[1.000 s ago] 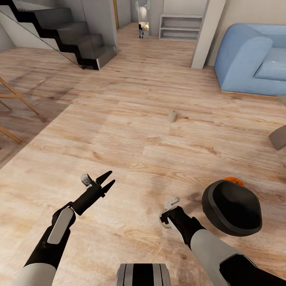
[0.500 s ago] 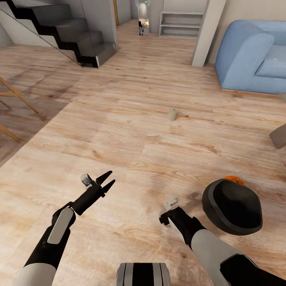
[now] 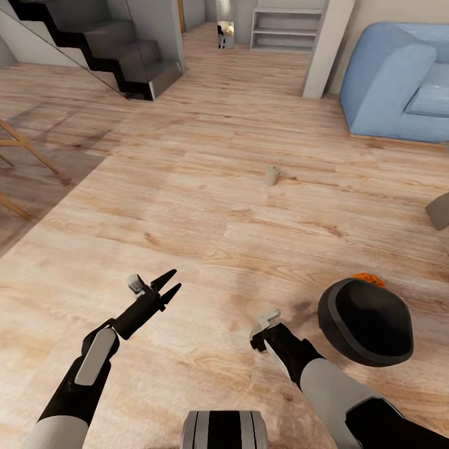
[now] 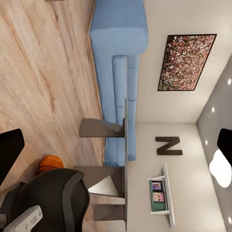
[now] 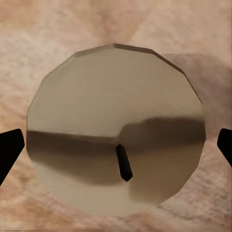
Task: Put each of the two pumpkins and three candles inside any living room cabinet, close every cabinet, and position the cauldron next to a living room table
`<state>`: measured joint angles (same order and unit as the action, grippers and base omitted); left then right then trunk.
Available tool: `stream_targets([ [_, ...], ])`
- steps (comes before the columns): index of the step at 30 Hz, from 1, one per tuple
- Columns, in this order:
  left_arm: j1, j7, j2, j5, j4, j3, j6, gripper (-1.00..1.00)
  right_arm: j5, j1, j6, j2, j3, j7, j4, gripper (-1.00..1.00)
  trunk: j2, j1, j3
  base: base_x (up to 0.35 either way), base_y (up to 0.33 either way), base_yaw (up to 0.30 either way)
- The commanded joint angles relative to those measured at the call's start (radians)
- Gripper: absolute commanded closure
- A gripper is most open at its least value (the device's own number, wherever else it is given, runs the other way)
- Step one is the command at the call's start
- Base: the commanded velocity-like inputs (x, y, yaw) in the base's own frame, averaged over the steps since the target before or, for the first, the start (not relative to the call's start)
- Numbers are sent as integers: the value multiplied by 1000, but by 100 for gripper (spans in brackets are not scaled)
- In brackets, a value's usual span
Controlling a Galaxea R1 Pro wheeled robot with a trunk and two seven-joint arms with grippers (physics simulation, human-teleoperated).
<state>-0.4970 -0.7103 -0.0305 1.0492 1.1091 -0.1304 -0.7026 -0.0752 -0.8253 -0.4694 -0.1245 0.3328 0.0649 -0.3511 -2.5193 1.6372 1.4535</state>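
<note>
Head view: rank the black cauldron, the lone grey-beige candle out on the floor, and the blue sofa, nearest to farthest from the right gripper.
1. Round black cauldron, standing upright on the wooden floor just to the right of the right gripper.
2. Stubby grey-beige candle, alone on the floor ahead.
3. Blue upholstered sofa, far ahead on the right by the wall.
</note>
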Motion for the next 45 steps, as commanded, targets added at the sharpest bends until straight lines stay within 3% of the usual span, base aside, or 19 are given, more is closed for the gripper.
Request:
stream_targets([
  [1, 1, 0, 0, 0, 0, 0, 0, -100, 0, 0, 0, 0, 0, 0, 1, -100, 0, 0, 0, 0, 0, 0],
  [22, 5, 0, 1, 0, 1, 0, 0, -100, -9, -2, 0, 0, 0, 0, 3, -100, -1, 2, 15, 0, 0, 0],
  [45, 5, 0, 1, 0, 0, 0, 0, -100, 1, -2, 3, 0, -1, -4, 1, -100, -3, 6, 50, 0, 0, 0],
])
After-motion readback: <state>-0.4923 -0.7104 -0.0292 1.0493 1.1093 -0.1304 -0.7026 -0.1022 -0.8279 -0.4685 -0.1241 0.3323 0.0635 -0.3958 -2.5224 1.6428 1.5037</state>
